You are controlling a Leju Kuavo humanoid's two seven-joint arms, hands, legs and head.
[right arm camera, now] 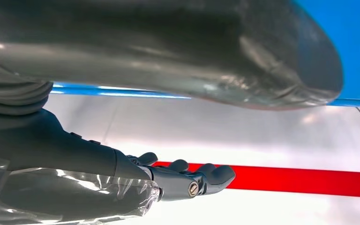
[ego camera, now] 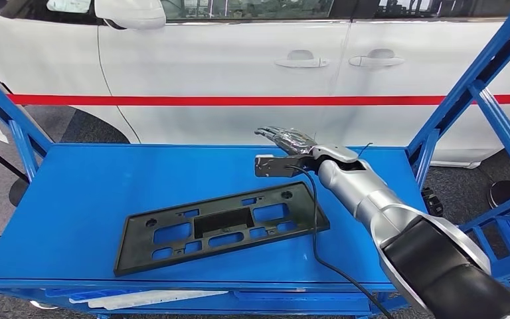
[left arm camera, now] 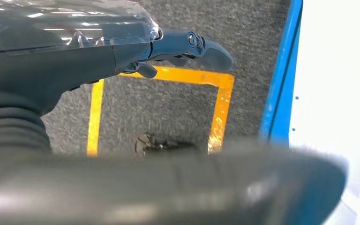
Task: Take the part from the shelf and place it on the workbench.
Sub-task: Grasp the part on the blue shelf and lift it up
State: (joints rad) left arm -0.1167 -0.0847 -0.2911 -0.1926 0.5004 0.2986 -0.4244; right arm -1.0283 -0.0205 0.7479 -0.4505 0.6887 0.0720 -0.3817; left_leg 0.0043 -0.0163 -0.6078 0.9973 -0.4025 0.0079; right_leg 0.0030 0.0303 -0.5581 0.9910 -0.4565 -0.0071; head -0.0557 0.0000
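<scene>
The right hand (ego camera: 285,141) hovers above the blue shelf (ego camera: 73,199) — fingers (right arm camera: 206,176) extended, apart, holding nothing — beyond the black plastic part (ego camera: 222,224).

Black flat rectangular part (ego camera: 222,226) with cutouts and holes, lying flat and skewed near the front edge of the blue shelf (ego camera: 73,199).

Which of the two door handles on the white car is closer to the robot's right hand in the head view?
The left door handle, since it sits almost straight above the right hand, which hovers open over the blue shelf. The right door handle lies further to the right.
</scene>
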